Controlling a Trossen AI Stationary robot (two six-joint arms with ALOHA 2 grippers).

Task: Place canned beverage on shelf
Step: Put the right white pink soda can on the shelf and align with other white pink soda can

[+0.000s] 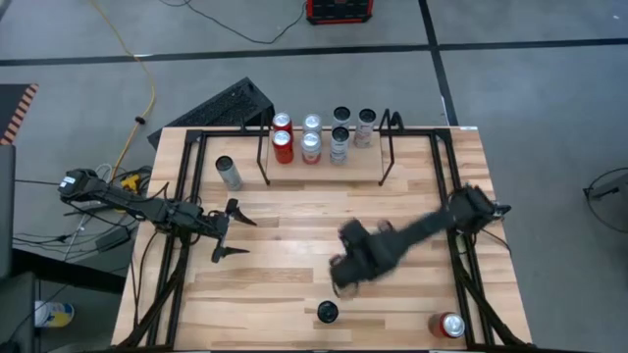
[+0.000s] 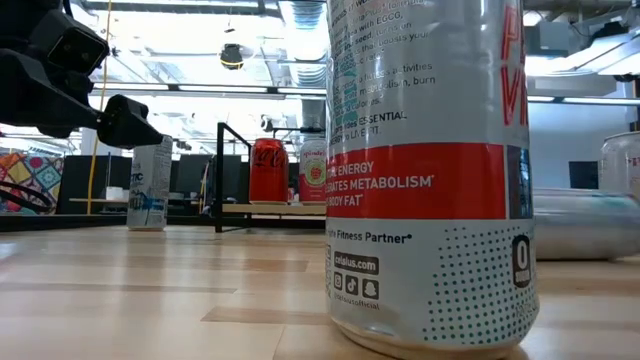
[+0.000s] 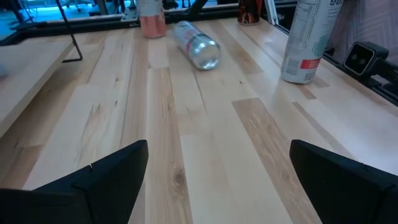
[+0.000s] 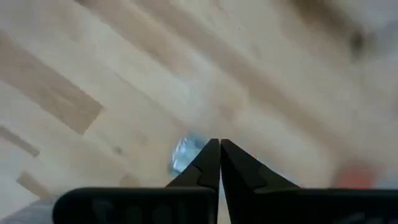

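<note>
**A:** Where does the job stand?

**B:** The right gripper hangs over the middle of the table, towards the near side. Its fingers are pressed together on nothing. Below its tips lies a silver can on its side, which I take to be the one to move. The shelf is along the far edge, well apart from it.

**A:** And the other arm?

**B:** The left gripper waits at the left with its fingers spread wide, empty.

**A:** What could go wrong?

**B:** The can is a smooth, shiny metal cylinder lying on slick varnished wood. A nudge from closed fingers would probably send it rolling, so they need to part before coming down. A pinch off its middle might squirt it sideways. It also has to end up upright, and a grab across the barrel makes that awkward.

**A:** Anything close by?

**B:** A tall standing can, silver with a red band, stands just beside it at the near edge. It is slender, so a brush from the arm could topple it. A red can stands at the near right corner, clear of the path.

**A:** And the shelf?

**B:** It is a wooden board with looped black wire end brackets. Two rows of cans already crowd it, so I cannot tell where a free slot is. A careless placement could knock neighbours over.
</note>
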